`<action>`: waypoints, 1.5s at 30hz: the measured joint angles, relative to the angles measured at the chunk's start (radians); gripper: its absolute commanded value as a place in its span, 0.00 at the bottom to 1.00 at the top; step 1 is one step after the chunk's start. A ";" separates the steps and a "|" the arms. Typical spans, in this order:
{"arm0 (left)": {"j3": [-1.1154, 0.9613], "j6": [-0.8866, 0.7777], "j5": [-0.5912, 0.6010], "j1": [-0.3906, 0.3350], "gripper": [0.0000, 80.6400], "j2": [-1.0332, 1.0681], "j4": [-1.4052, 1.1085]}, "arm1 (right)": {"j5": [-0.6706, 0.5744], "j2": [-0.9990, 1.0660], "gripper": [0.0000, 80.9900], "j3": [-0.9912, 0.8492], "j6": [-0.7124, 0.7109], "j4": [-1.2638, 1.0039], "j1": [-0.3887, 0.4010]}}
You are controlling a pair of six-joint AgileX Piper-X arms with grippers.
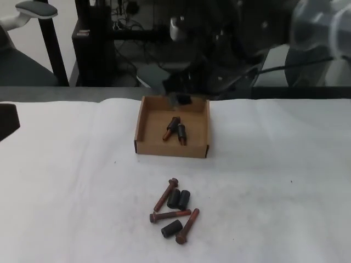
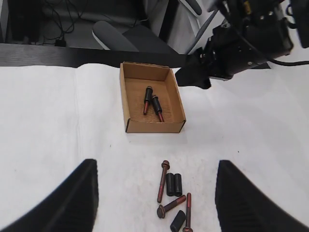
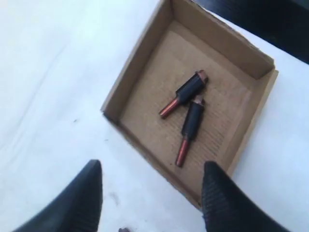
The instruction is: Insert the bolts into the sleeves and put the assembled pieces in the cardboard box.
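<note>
The cardboard box [image 1: 143, 127] stands mid-bench with two assembled pieces [image 1: 175, 130] lying in it, each a copper bolt [image 3: 169, 106] through a black sleeve [image 3: 193, 117]. In front of the box lie three loose bolts [image 1: 164, 195] and three loose sleeves [image 1: 179, 199] in a cluster. My right gripper [image 3: 152, 166] hangs open and empty above the box [image 3: 145, 72]; it shows dark over the box's far edge [image 1: 179, 99]. My left gripper [image 2: 157, 166] is open and empty, high up, off to the left of the loose bolts [image 2: 162, 181], well back from the box [image 2: 133, 96].
A white cloth [image 1: 66, 181] covers the bench. The right arm [image 2: 236, 43] reaches in from the far right above the box's corner. Dark furniture and cables stand behind the bench's far edge [image 1: 55, 93].
</note>
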 measured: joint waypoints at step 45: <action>0.198 0.135 0.202 0.000 0.57 -0.043 -0.117 | 0.245 -1.099 0.70 0.955 0.255 -0.250 0.394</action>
